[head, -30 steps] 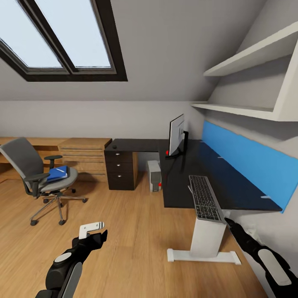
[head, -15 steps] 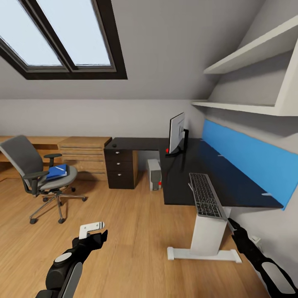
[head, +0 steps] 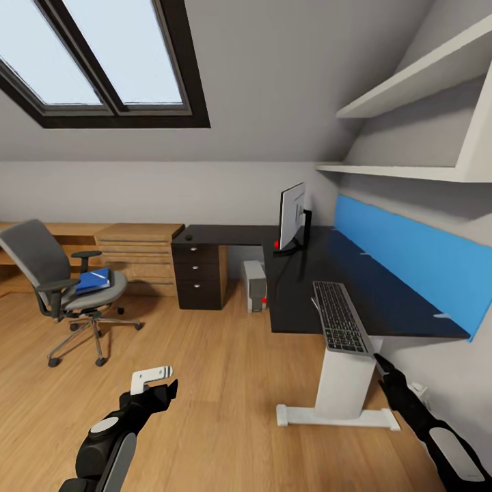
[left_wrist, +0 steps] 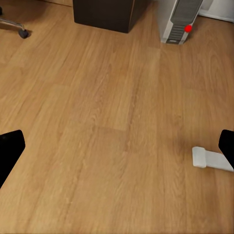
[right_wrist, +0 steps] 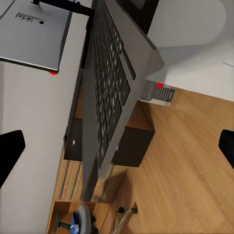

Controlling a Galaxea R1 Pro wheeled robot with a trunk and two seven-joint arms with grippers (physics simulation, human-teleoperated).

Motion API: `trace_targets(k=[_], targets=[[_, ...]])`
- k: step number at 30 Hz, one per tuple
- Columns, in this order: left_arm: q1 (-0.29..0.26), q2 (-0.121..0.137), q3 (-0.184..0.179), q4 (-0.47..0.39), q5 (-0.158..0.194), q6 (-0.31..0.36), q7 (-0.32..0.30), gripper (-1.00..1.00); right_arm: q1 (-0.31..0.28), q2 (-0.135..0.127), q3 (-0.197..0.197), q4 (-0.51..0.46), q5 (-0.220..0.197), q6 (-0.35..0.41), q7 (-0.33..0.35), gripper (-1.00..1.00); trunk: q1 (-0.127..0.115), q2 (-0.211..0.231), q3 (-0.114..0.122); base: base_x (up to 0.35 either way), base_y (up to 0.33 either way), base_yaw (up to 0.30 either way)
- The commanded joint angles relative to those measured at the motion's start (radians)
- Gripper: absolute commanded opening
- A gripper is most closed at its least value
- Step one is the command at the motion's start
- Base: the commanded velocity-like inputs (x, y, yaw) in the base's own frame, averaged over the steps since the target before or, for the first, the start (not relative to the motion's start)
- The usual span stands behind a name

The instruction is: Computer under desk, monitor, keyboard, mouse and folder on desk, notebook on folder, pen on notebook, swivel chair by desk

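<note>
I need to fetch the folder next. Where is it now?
In the head view's left, the blue folder lies on the swivel chair seat.

Two white wall shelves (head: 417,96) are being carried on the grey wall; a light wood cabinet (head: 140,256) is being seen below the slope.

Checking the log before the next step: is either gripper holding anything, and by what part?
Nothing is held. The left gripper hangs open above bare wood floor; the right gripper's fingers are spread, short of the thin grey-keyed keyboard.
</note>
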Motion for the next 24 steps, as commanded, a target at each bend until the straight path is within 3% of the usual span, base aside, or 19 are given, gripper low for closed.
trace_targets(k=[1, 19, 24], targets=[[-0.001, 0.0, -0.001, -0.001, 0.011, 0.004, 0.009, 1.0, -0.001, 0.001, -0.003, 0.0, -0.008, 0.009, 0.002, 1.0, 0.004, -0.008, -0.004, 0.0, 0.0, 0.0], [-0.001, 0.001, -0.001, -0.001, 0.011, 0.004, 0.009, 1.0, -0.001, 0.004, -0.009, -0.002, -0.009, 0.003, 0.009, 1.0, 0.073, -0.134, -0.061, 0.0, 0.0, 0.0], [-0.001, 0.001, -0.001, -0.001, 0.011, 0.004, 0.008, 1.0, -0.001, 0.004, -0.005, -0.003, -0.01, 0.007, 0.045, 1.0, 0.073, -0.134, -0.061, 0.0, 0.0, 0.0]])
